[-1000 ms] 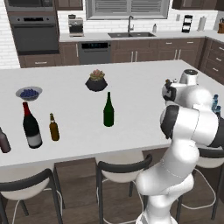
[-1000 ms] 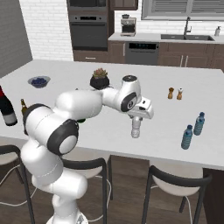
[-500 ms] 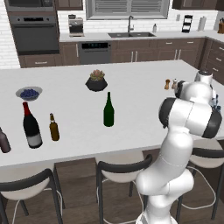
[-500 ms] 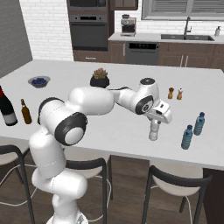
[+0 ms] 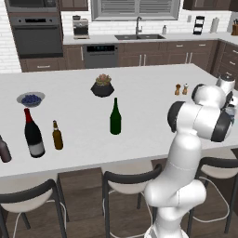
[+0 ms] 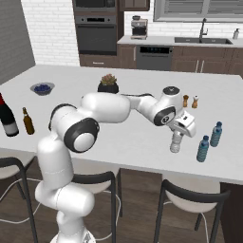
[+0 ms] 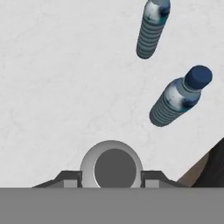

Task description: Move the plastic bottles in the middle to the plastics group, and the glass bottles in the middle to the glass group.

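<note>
The gripper [image 6: 177, 137] is clamped on the clear bottle [image 6: 176, 142], holding it above the counter [image 6: 142, 142]. Two blue bottles [image 6: 203, 149] stand just beside it.

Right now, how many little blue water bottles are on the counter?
2. One blue bottle stands near the counter's front edge, the other blue bottle just behind it, both right of the held clear bottle.

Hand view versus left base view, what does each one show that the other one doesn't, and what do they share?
Hand view: the hand closed on a clear bottle, seen from above, with two blue bottles standing beyond it. Left base view: a green wine bottle, a black wine bottle, a beer bottle, a bowl, a potted plant and two shakers. Shared: the white counter.
</note>
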